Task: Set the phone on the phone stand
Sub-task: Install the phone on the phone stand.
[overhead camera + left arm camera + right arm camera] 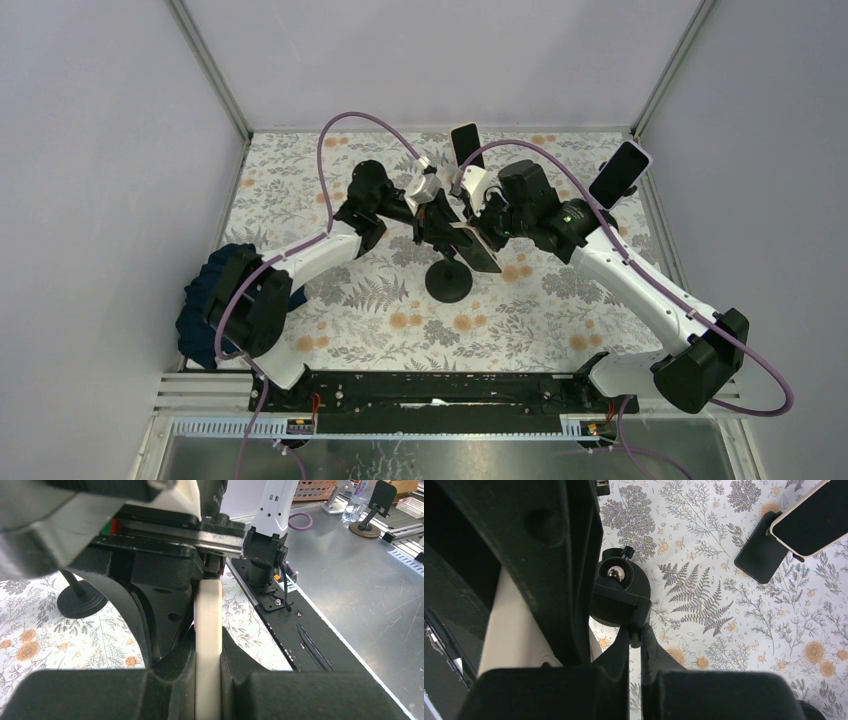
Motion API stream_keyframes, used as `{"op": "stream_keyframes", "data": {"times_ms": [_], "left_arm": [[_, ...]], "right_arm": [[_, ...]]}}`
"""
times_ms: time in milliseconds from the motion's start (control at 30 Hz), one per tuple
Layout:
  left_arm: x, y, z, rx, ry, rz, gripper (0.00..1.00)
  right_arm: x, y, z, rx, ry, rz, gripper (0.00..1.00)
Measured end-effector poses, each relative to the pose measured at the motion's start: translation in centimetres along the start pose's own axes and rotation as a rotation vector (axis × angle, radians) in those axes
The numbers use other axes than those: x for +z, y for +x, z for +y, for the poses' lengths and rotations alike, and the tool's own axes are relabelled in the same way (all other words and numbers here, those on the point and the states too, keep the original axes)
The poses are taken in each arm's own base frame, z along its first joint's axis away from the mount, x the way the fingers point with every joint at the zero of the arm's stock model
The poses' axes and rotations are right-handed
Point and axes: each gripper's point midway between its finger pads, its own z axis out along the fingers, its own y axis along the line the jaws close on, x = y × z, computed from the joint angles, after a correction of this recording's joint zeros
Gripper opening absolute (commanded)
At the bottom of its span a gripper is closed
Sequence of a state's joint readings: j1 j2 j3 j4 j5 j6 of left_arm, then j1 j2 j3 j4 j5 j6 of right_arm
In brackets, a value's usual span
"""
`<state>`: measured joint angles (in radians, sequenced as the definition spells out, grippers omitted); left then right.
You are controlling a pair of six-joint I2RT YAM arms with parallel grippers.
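- Clamping the phone [207, 610] across its thin cream edge, the left gripper [207, 652] presses a finger flat on each face, with no gap showing.
- The phone hangs tilted, screen up, directly over the phone stand [449, 280]. Its lower end is above the round base, and whether it touches the cradle cannot be told.
- The right gripper [635, 642] meets the phone stand from the opposite side. Its fingers are nearly together and pinched on the lower edge of the stand's black head, just below the ball joint [616, 573].
- Both wrists crowd the top of the phone stand, with very little room between them.
- The floral cover [560, 300] lies under the phone stand and all around it.
- Behind the phone stand, a second phone [465, 140] sits propped near the back wall.
- A third phone [620, 172] is propped to the right rear of the phone stand, close to the cover's right edge.
- A blue cloth [200, 300] is bunched well to the left of the phone stand, at the cover's left edge.
- A black rail [440, 392] runs along the near edge, well apart from the phone stand.
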<state>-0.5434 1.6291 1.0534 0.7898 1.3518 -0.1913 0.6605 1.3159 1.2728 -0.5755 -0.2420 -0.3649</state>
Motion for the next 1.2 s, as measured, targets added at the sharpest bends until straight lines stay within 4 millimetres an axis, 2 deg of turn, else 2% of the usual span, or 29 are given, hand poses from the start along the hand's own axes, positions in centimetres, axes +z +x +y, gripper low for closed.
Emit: {"op": "stream_keyframes", "data": {"times_ms": [267,500,1200], "left_arm": [[-1.2,0.8,0.7,-0.007,-0.004,0.021,0.0],[-2.0,0.5,0.5,0.015,-0.023,0.067,0.0],[-2.2,-0.3,-0.1,-0.024,-0.052,0.111,0.0]], "right_arm": [[0.0,-0.1,-0.3,0.0,0.013,-0.002,0.0],[0.2,-0.6,-0.2,-0.011,0.013,-0.022,0.0],[0.4,-0.7,0.1,-0.028,0.01,-0.019,0.0]]}}
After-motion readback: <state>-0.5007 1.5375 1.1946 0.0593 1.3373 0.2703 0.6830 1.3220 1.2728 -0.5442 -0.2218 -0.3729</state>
